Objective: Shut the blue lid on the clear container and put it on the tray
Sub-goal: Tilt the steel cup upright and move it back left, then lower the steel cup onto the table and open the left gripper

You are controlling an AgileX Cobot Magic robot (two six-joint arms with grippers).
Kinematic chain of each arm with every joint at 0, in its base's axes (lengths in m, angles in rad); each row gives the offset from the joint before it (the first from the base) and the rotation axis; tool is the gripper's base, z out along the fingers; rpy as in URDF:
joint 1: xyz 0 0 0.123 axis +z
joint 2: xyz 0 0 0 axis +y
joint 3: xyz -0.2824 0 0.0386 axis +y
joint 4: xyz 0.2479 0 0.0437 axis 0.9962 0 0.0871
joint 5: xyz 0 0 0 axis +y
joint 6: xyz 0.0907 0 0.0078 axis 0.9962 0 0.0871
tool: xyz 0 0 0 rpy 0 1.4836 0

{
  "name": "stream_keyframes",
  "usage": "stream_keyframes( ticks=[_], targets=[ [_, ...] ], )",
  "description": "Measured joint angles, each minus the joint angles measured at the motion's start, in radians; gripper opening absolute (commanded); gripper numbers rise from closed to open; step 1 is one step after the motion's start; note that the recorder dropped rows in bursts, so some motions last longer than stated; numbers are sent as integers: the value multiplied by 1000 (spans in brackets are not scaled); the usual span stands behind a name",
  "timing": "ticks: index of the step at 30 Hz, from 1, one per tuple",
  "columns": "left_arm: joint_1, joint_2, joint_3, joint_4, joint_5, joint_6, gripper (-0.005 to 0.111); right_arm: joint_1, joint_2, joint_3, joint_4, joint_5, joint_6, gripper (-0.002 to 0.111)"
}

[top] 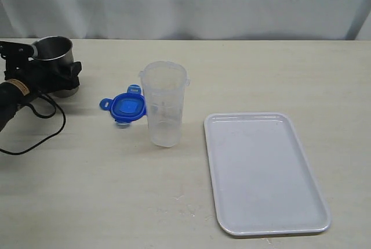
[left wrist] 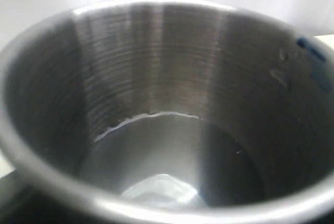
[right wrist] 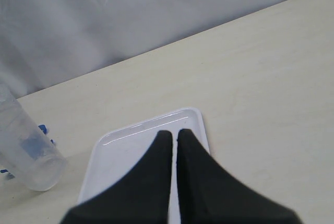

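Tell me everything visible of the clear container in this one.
The clear container is a tall, narrow canister of translucent plastic, tapering slightly toward its base. It stands upright on the table, mouth open, no lid on, apparently empty. The blue lid lies flat close beside it, partly behind its wall; contact cannot be told. The tray lies apart. Nothing holds it.

A stainless steel cup (left wrist: 156, 72) fills the view, seen down its mouth: fine rings line the brushed inner wall down to a shiny floor, with a blurred blue smear (left wrist: 312, 51) near the rim at two o'clock.
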Motion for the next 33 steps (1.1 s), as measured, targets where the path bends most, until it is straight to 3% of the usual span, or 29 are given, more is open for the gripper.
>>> stream_keyframes(
  ticks=[2,3,4,10,12,33],
  targets=[
    [0,0,0,0,0,0,84,0,0,0,0,0,0,4],
    [0,0,0,0,0,0,94,0,0,0,0,0,0,4],
    [0,0,-1,-7,-10,2,97,0,0,0,0,0,0,4],
    [0,0,-2,8,-12,4,98,0,0,0,0,0,0,4],
    [0,0,-2,12,-14,4,105,0,0,0,0,0,0,4],
    [0,0,1,69,98,51,105,0,0,0,0,0,0,4]
  ],
)
